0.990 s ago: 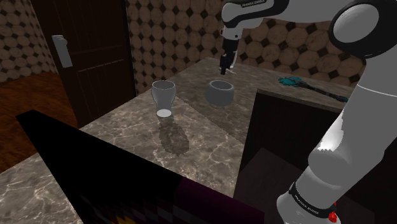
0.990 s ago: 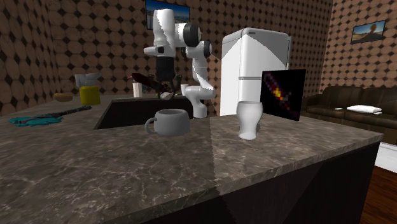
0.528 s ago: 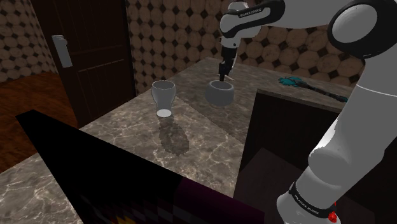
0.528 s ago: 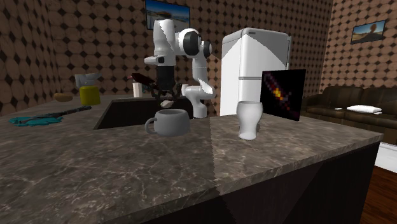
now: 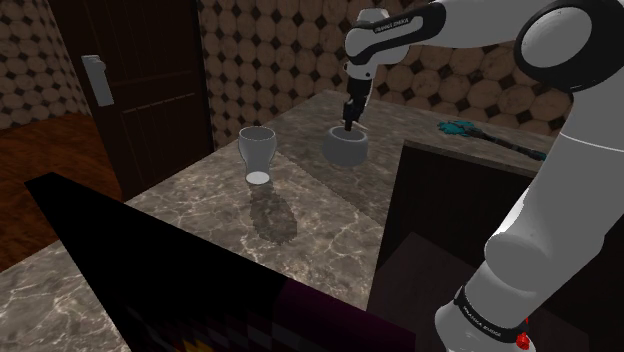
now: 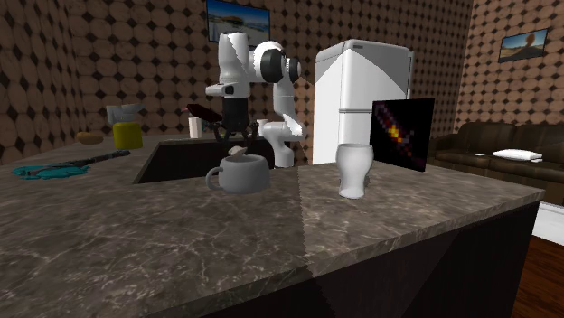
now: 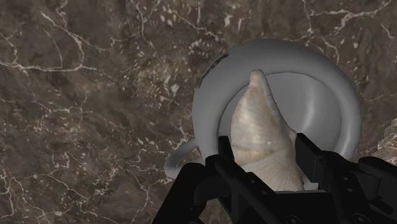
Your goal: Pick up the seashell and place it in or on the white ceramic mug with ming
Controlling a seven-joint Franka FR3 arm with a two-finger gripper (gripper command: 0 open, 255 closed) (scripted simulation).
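Entry: we are recording a dark marble worktop (image 5: pixel 200 215) carrying the smaller items.

- The second exterior view is adding a white refrigerator (image 6: pixel 366 90) and a brown sofa (image 6: pixel 479 140) behind it. The shoulder view is offering a dark door (image 5: pixel 150 80) instead.
- The white arm (image 5: pixel 560 150) is reaching over the worktop's far end.
- A grey mug (image 5: pixel 345 146) is sitting there.
- A clear glass (image 5: pixel 257 153) is standing near the door-side edge, apart from the mug.
- A teal brush (image 5: pixel 480 133) is lying by the far corner.
- The black gripper (image 5: pixel 348 122) is hanging just above the mug's mouth.
- In the wrist view we are noting its fingers (image 7: pixel 312 156) pinching the pale ribbed seashell (image 7: pixel 254 114). The shell's pointed tip is hanging over the mug's hollow; whether it is touching the mug we cannot tell.
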